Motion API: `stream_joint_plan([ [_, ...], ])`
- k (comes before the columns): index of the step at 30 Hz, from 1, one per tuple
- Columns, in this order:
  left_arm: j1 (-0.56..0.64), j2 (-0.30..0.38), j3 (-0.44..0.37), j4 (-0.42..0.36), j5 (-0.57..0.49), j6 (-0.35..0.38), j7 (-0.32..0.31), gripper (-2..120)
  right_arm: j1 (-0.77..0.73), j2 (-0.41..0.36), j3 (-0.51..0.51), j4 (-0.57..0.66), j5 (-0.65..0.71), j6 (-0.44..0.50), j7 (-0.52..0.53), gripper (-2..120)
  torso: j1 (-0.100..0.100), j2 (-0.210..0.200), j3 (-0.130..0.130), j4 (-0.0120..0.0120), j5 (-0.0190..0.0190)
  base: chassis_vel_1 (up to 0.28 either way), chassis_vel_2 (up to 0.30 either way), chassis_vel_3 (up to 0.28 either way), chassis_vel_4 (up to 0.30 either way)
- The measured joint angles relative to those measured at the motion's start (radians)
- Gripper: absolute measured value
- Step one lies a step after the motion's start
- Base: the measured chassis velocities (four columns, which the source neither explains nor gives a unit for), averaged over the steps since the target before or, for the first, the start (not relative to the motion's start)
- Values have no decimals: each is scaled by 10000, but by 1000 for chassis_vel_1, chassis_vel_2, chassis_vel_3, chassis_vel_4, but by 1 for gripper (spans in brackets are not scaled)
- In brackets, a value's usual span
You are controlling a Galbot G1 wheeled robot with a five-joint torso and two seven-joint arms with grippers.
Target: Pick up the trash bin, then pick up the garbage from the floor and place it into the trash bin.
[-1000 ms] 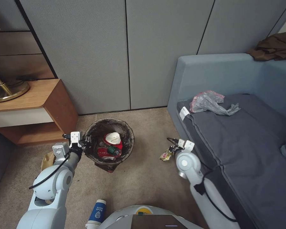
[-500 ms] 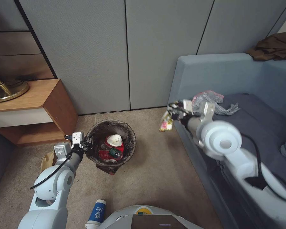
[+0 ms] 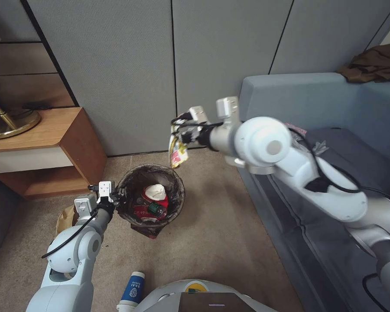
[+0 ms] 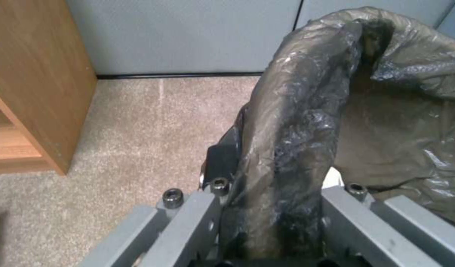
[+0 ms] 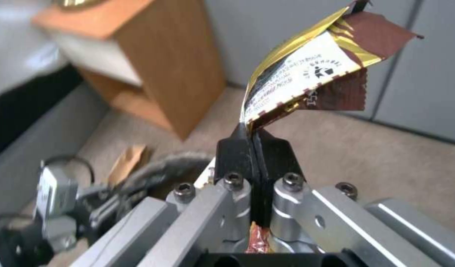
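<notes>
Start at your left: a wooden side cabinet (image 3: pixel 52 143) stands against the grey wall panels, and a piece of brown paper (image 3: pixel 65 216) lies on the floor (image 3: pixel 203 242) beside the left arm.

The left gripper (image 3: pixel 115 197) sits at the near-left rim of the trash bin (image 3: pixel 130 177). In the left wrist view its fingers are pressed together on the rim, with the dark bag liner (image 4: pixel 286 129) pinched between them; one finger (image 4: pixel 222 159) lies on the outside of the wall. The bin holds crushed red-and-white cups (image 3: pixel 154 195) and a bottle with a green label (image 3: pixel 157 207). You cannot tell from these views whether the bin base is touching the carpet.

Near the robot's base a blue-and-white cup (image 3: pixel 133 289) lies on the floor.

Next, the right gripper (image 3: pixel 180 135) is raised above the far-right rim of the bin, well clear of it. Its fingers (image 5: pixel 232 148) are fully closed on the upper edge of the yellow wrapper (image 3: pixel 177 151), which hangs down from them over the rim. In the right wrist view the wrapper (image 5: pixel 311 78) shows gold, white and brown panels.

At your right, a grey sofa (image 3: pixel 333 108) stands behind the right arm.
</notes>
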Motion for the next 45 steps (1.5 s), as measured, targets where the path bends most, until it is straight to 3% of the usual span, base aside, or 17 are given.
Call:
stream_joint_plan([
  [12,-13,33,-103,8,-72,-50,10,5,-152,1511,-2386,-1013,-1194,156,-326,0,0,0,-1,3,0,0,0,0,0],
  [25,-4,8,-116,33,-85,-114,18,5,-883,1722,-2888,-1482,-1905,298,-492,-1,0,0,-2,1,3,0,0,0,0],
  [27,-5,3,-114,43,-75,-117,18,5,-972,1690,-2882,-1500,-1955,355,-501,10,0,0,-1,0,3,0,0,0,0],
  [29,-6,2,-115,43,-73,-118,18,5,-995,1686,-2867,-1514,-1997,378,-521,13,0,0,-2,0,3,0,0,0,0],
  [32,-2,-9,-119,44,-72,-133,17,5,-1030,1684,-2791,-1550,-2092,464,-613,28,0,0,-1,0,3,0,0,0,0],
  [37,-13,-17,-143,44,-81,-146,15,5,-1034,1674,-2736,-1553,-2138,502,-686,41,0,0,-1,0,3,0,0,0,0],
  [40,-53,-30,-168,56,-98,-155,15,5,-1086,1726,-2613,-1540,-2227,651,-709,59,0,0,-2,0,3,0,0,0,0],
  [45,-67,-30,-185,95,-107,-174,20,5,-1110,1738,-2505,-1518,-2261,750,-777,73,0,0,-1,1,3,0,0,0,0],
])
